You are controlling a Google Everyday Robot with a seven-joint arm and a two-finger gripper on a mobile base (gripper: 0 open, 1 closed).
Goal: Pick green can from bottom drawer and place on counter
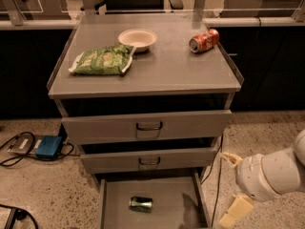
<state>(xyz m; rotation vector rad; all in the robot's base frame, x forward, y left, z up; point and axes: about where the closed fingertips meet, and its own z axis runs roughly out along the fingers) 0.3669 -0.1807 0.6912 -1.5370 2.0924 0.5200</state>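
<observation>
The green can (141, 203) lies on its side on the floor of the open bottom drawer (167, 194), left of the drawer's middle. The counter (167, 70) is the grey top of the cabinet above. My gripper (232, 185) is low at the right, outside the drawer's right side and about level with it. Its two pale fingers (236, 212) stand spread apart, with nothing between them. It is well to the right of the can and does not touch it.
On the counter lie a flat green snack bag (102, 60), a white bowl (137, 38) and an orange-red can (204, 40) on its side. The two upper drawers (148, 126) are partly pulled out. A blue box (48, 147) and cables lie on the floor at the left.
</observation>
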